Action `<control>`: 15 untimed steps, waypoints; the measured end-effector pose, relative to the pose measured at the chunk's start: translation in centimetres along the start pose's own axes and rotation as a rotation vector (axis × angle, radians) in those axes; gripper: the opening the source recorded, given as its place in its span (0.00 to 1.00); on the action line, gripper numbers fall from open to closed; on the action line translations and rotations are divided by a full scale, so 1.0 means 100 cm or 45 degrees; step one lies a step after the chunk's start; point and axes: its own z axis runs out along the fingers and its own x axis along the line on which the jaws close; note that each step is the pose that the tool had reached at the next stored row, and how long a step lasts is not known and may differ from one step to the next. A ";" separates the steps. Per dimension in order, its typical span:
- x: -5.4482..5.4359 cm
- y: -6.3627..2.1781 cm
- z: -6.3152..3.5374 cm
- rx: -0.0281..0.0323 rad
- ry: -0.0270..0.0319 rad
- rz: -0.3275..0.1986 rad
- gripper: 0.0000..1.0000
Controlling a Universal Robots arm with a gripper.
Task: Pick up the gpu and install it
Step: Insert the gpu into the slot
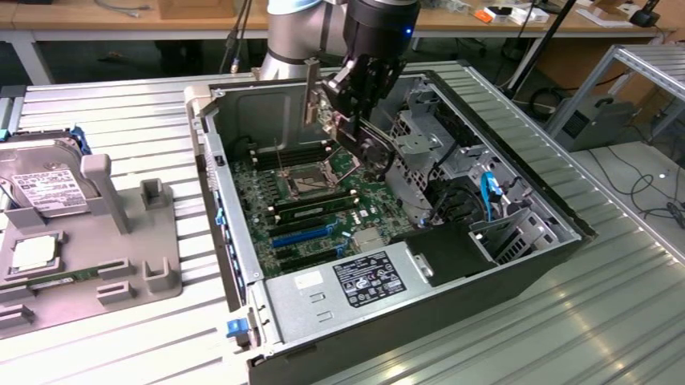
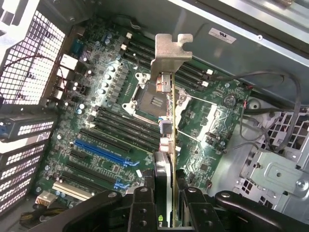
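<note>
We have claw (image 2: 166, 193) pinching gpu (image 2: 166, 113) by its flat faces. Card hangs on edge above motherboard (image 2: 111, 121) inside open case (image 1: 514, 208), not seated. Our judgement: keep card square, edge over blue slot (image 2: 99, 152), bracket (image 2: 170, 50) toward rear wall. Power supply label (image 1: 364, 277), hard drive (image 1: 43, 188) label: print unreadable.
</note>
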 end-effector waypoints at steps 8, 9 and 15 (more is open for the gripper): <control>0.000 0.0000 0.0000 -0.0018 0.0000 -0.065 0.27; 0.000 0.0000 0.0000 -0.0020 -0.0001 -0.070 0.27; 0.000 0.0000 0.0000 -0.0031 -0.0001 -0.115 0.27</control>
